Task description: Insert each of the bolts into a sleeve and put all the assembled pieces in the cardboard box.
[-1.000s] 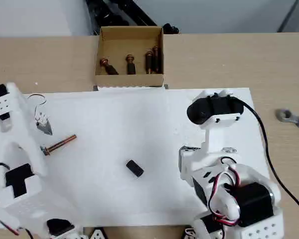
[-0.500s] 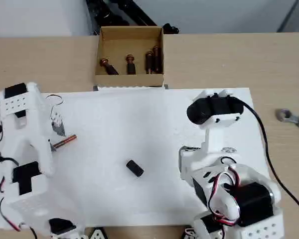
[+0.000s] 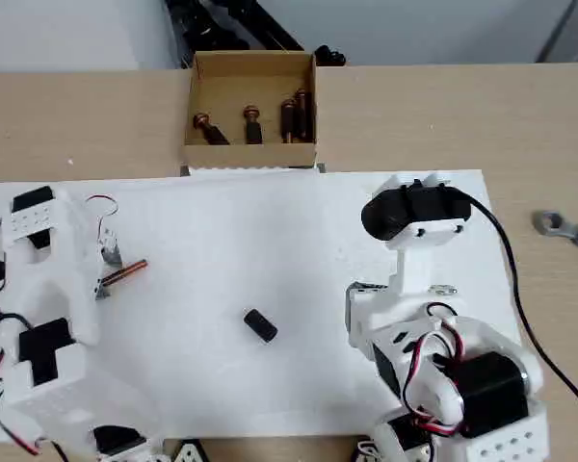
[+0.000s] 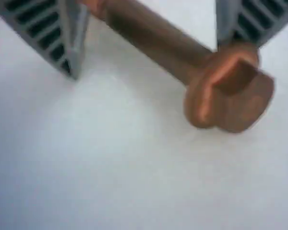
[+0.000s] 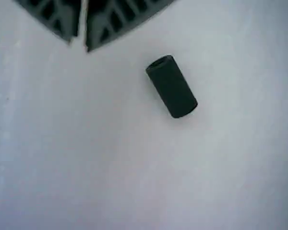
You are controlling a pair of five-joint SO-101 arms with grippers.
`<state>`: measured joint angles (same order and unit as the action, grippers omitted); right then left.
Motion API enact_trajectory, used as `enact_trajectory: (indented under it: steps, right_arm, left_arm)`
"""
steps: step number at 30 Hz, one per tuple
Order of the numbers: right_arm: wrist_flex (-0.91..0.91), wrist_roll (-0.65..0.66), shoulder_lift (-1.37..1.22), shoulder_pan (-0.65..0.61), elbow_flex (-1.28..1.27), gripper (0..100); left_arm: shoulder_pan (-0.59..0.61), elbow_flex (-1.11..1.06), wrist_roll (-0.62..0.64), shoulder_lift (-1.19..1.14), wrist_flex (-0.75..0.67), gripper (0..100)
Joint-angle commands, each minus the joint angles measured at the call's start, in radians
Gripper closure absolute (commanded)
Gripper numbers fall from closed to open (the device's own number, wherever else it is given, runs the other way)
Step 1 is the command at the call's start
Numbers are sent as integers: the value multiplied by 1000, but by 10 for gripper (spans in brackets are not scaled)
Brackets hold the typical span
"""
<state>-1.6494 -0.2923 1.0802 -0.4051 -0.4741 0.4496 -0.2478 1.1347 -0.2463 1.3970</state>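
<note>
White sheet on table: left gripper spread wide astride bolt, seemingly not clamping it; right gripper closed, empty, nr sleeve.

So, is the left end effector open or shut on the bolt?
Open. The left end effector has its fingers wide apart, the bolt lying between them.

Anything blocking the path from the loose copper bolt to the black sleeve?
Nothing visible. Only bare white sheet lies between the copper-coloured metal bolt and the short black cylindrical sleeve.
</note>
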Motion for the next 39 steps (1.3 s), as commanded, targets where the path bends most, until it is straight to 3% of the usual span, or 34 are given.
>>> enact_trajectory:
  steps: [1,7,13,16,21,29,39]
  right_arm:
    - [19,-8,7,5,5,991]
    - [19,-8,7,5,5,991]
    - [19,-8,7,5,5,991]
    - [19,-8,7,5,5,991]
    - [19,-8,4,5,5,991]
    - [19,-8,7,5,5,991]
    - [10,-11,8,5,5,991]
  left_arm:
    - [9,-42,8,-9,-106,819]
    - [9,-193,5,-9,-258,823]
    - [8,-194,-63,-3,-262,1000]
    - [5,-191,-69,2,-242,996]
    - [3,-88,-94,3,-109,994]
    - [3,369,-338,-2,342,994]
    - [-40,487,-482,3,353,993]
